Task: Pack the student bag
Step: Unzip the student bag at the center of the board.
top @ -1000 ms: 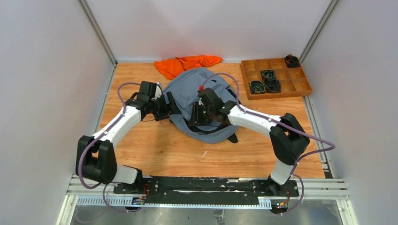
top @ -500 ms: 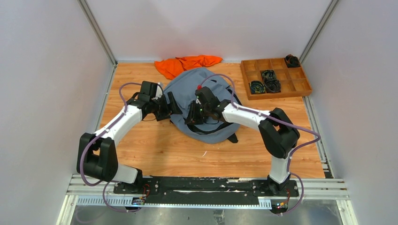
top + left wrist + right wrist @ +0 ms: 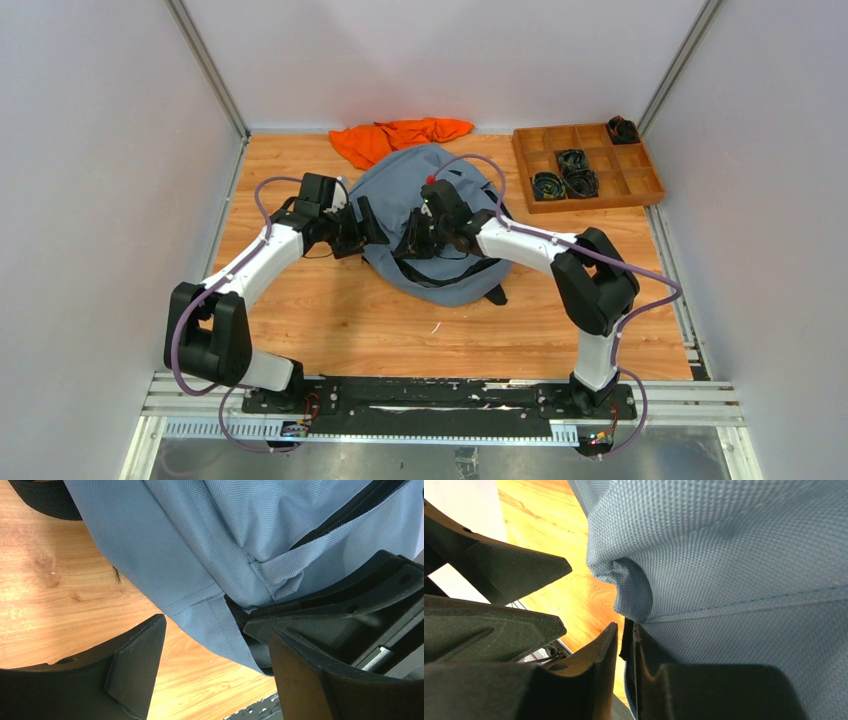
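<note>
Your right hand pinched fold of student bag, jaws narrow. Your left hand stood wide, bag corner between jaws, unclamped.

Top external: high, behind arm bases at bottom of frame, tilted down; distant, whole table visible. Left wrist: close, low, past left gripper toward student bag edge. Right wrist: closer, past right gripper, fabric filling right of frame. Shared by all: bag's left edge, adjoining wood.
</note>
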`<state>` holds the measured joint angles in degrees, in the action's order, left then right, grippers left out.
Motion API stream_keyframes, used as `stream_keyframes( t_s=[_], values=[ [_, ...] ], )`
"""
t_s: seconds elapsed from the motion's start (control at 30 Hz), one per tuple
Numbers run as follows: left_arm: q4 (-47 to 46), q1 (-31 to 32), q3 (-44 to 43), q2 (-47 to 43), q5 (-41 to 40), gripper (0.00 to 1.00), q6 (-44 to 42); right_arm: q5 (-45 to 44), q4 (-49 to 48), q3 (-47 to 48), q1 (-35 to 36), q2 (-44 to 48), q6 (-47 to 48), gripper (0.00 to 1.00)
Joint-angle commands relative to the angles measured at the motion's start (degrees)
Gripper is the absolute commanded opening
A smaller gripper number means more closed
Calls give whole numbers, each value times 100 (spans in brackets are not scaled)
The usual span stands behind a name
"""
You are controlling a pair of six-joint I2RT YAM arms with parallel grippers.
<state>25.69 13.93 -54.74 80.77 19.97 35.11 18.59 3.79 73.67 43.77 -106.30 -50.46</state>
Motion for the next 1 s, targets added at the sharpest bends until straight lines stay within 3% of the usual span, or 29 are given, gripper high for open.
stream_keyframes(
  t_s=[0.0,0.13,0.57,0.8,0.97],
  values=[
    [-124,-21,16,32,66,81,-65,141,-93,-19,-53,-125,-113,19],
    [-155,-22,32,60,79,81,-50,112,-90,-10,-60,-120,-114,0],
    [-500,-22,-44,424,376,80,100,190,-103,-489,-64,649,62,0],
    [-412,-22,-410,865,265,69,-31,215,-28,-573,-22,846,161,0],
    [-505,-23,-613,1072,271,52,49,216,67,-656,34,901,245,0]
  ],
)
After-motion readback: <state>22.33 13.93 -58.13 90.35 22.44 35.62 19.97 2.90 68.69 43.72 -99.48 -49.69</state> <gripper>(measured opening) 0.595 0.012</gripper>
